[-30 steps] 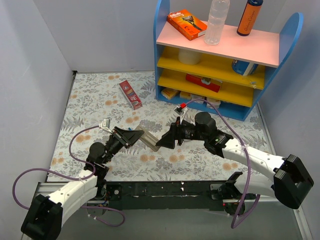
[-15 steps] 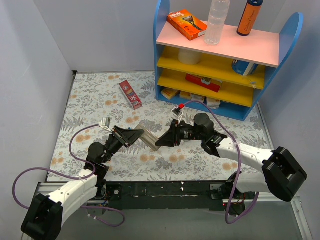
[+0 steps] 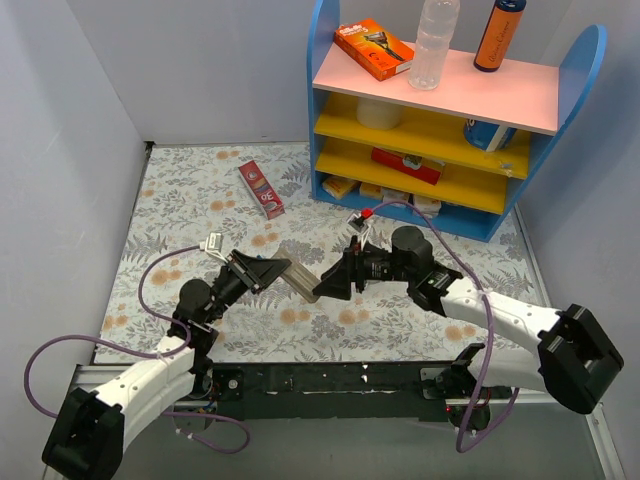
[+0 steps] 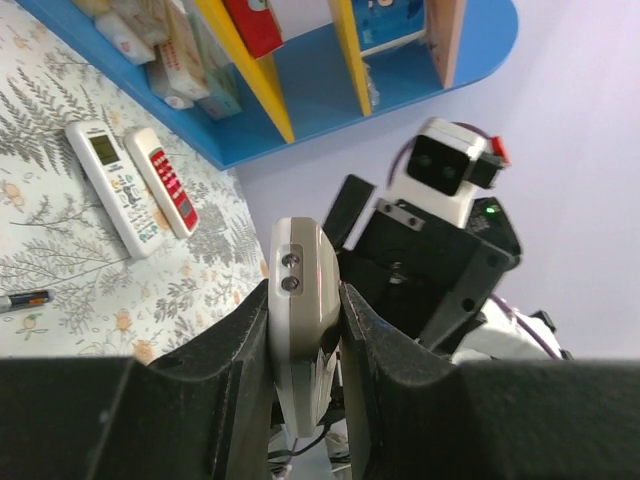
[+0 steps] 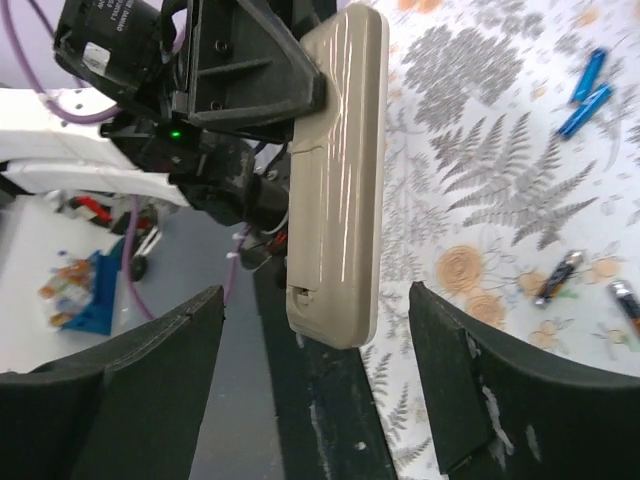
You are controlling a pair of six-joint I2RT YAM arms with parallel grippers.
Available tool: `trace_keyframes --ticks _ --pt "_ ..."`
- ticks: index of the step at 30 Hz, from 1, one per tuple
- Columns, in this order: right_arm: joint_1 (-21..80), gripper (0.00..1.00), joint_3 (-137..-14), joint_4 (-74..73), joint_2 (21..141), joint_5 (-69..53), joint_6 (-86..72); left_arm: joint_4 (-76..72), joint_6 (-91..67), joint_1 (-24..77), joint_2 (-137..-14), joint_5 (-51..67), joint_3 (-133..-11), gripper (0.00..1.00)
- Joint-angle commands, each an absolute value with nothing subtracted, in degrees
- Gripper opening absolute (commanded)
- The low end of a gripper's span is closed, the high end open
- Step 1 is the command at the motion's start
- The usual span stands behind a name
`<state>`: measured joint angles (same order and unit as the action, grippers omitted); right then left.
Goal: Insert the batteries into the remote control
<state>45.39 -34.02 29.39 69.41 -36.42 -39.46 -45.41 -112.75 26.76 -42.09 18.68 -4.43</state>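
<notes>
My left gripper (image 4: 303,292) is shut on a beige remote (image 4: 300,300), held above the mat (image 3: 300,280). The right wrist view shows its back and battery-cover latch (image 5: 335,190). Its face is hidden. My right gripper (image 5: 316,292) is open, its jaws standing apart on either side of that remote's free end without touching it. The remote control (image 4: 105,185), slim and white with a greenish screen, lies on the mat by the shelf base. Dark batteries (image 5: 558,277) lie loose on the mat, and another battery (image 4: 25,298) shows in the left wrist view.
A red-faced remote (image 4: 165,185) lies beside the white one. Two small blue pieces (image 5: 588,92) lie on the mat. A blue and yellow shelf (image 3: 330,100) stands at the back right. A red box (image 3: 262,189) lies at the back. Grey walls close the left and back.
My right gripper has shifted slightly to the right around the held remote's end. My left gripper keeps its hold and has barely moved.
</notes>
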Motion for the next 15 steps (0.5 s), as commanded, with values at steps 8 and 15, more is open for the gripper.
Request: trace_keyframes --ticks 8,15 --pt "44.21 0.89 -42.45 -6.04 54.59 -5.38 -15.66 -0.42 -86.86 26.98 -48.93 9.77 -29.15 0.0" --pt "44.21 0.89 -40.96 -12.56 50.98 9.04 -12.31 28.19 -70.77 26.54 -70.55 -5.16 -52.36 0.0"
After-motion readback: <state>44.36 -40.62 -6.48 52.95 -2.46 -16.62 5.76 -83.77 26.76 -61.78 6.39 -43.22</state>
